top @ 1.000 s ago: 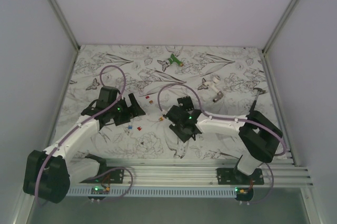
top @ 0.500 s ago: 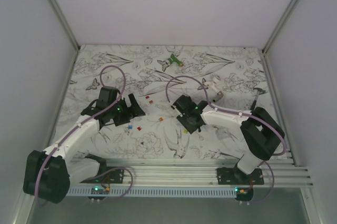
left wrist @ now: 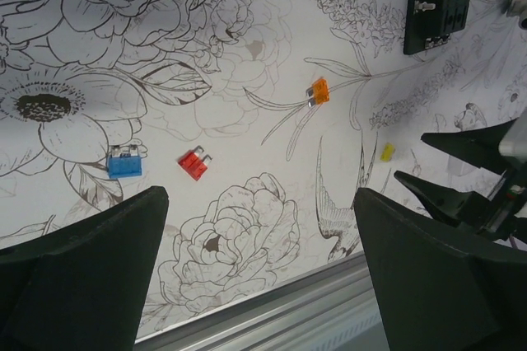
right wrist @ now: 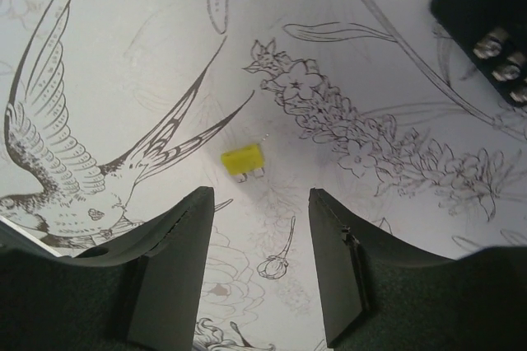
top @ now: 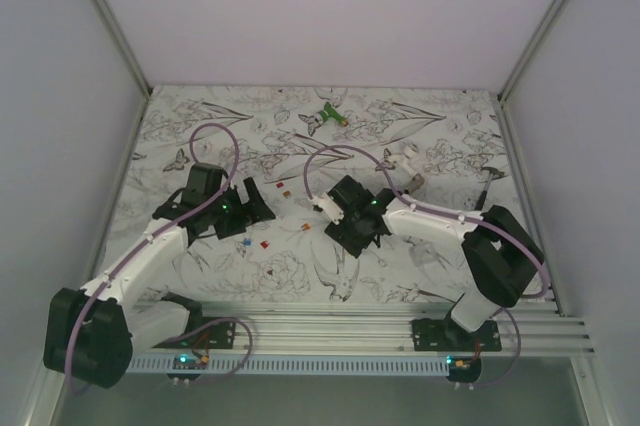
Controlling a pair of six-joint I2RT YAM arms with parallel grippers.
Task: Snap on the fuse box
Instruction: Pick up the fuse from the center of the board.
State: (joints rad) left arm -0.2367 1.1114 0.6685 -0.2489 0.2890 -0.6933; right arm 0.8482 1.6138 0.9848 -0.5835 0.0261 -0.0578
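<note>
**Right wrist: both grippers empty**

I see the right gripper part-open, its fingertips just short of a yellow fuse lying near the fuse box. My left gripper gapes wide and empty, well short of the fuse box.

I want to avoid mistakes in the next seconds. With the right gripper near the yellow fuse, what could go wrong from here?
The yellow fuse lies flat, just ahead of the open right gripper; closing may push it away instead of gripping it. The fuse box lies free, held by neither gripper, so pressing on it could make it slide.
</note>
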